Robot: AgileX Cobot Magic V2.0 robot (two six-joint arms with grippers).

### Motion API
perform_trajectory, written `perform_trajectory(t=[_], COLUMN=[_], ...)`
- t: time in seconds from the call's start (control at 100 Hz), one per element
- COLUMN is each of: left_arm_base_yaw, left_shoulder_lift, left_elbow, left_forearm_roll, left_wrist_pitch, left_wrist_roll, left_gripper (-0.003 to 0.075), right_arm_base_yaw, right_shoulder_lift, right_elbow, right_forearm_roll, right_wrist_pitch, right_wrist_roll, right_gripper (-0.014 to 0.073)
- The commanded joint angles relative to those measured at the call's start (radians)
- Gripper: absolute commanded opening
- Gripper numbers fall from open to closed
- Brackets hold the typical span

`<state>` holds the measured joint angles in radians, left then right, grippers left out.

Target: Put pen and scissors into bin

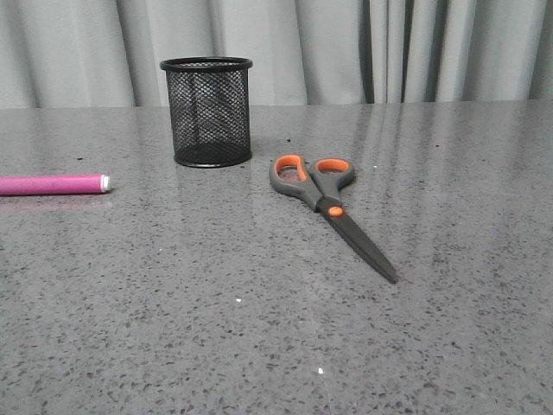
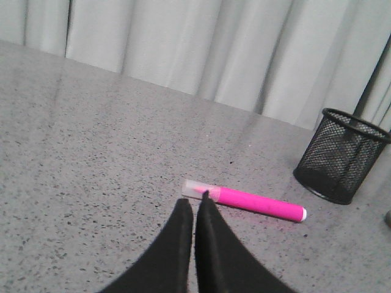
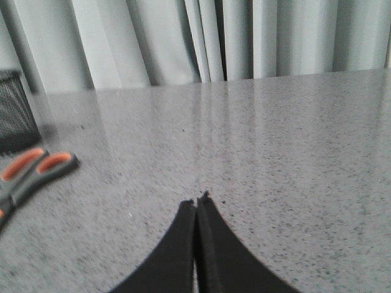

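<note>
The magenta pen [image 1: 52,184] lies flat at the table's left edge, white tip toward the bin. In the left wrist view the pen [image 2: 256,204] lies just beyond my left gripper [image 2: 194,200], which is shut and empty; its clear cap end is closest to the fingertips. The black mesh bin [image 1: 206,111] stands upright at the back centre-left and also shows in the left wrist view [image 2: 342,155]. The scissors [image 1: 327,201] lie closed and flat to the right of the bin, blades pointing toward the front. My right gripper [image 3: 196,201] is shut and empty, with the scissors' handles [image 3: 33,173] off to one side.
The grey speckled table [image 1: 259,328] runs back to a pale curtain [image 1: 346,47]. Neither arm shows in the front view.
</note>
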<state>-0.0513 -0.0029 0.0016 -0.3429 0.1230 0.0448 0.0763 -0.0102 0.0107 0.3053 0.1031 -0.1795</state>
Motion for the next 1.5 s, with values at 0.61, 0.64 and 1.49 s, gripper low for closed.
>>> perform_trajectory(t=[0.61,0.64,1.49], left_arm_base_yaw=[0.001,0.001,0.001], left_shoulder_lift=[0.026,0.046,0.756], left_elbow=[-0.098,-0.123,-0.675], left_forearm_roll=[-0.24,-0.209,-0.101], left_wrist_pitch=[0.007,0.03,0.39], left_wrist_roll=[0.003,0.003,0.268], left_gripper=[-0.0019,-0.002,0.0278], right_arm_base_yaw=[-0.006,-0.006,-0.006], right_shoulder_lift=[0.111,0.143,0.837], right_elbow=[-0.142,-0.175,-0.727], right_forearm_roll=[0.287,0.274,0.181], right_wrist_pitch=[0.029,0.052,0.392], right_wrist_roll=[-0.003,-0.003,-0.116], right_gripper=[-0.0067,-0.0067,0.041])
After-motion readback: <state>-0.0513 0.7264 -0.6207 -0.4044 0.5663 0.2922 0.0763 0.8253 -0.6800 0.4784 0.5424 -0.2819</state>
